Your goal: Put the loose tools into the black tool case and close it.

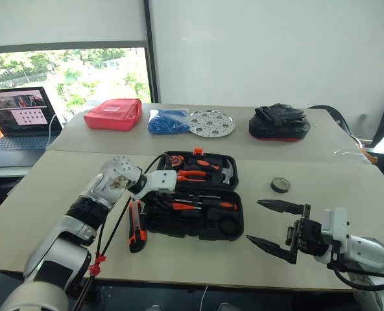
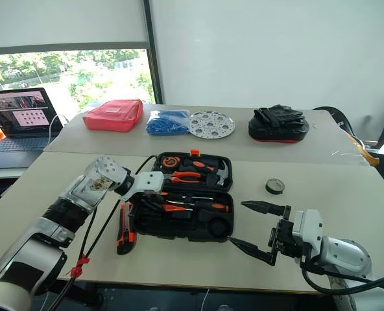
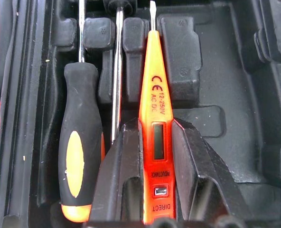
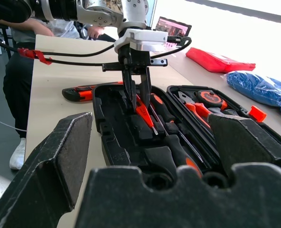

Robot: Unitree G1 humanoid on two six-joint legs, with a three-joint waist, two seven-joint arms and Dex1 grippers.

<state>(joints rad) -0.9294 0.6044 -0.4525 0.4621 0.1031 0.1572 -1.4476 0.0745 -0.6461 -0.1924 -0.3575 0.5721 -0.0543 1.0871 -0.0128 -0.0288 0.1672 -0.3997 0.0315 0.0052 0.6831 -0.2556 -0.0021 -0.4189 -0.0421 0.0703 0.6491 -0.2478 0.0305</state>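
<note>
Left gripper (image 4: 136, 92) is down inside the open black tool case (image 1: 198, 223), its two fingers (image 3: 117, 175) clamped on the small slim orange screwdriver (image 3: 155, 123), tip pointing along the moulded slots. One long screwdriver (image 3: 81, 171) with an orange-and-black handle lies in its recess just beside; a second shaft runs between the two. Right gripper (image 1: 275, 227) hangs over the table to the right of the case, jaws spread wide, holding nothing.

Still loose: utility knife (image 1: 135, 227) on the table touching or just beside the case's left edge, tape roll (image 1: 280, 184) well apart on the right. Pliers (image 1: 195, 175) and hammer sit in the lid half.

Risks: the slim screwdriver looks not fully pressed into its slot, so letting go now could leave it riding on the neighbouring shaft and the lid would not shut flat. The left arm's cable hangs close to the knife and could drag it on the pull-back.
</note>
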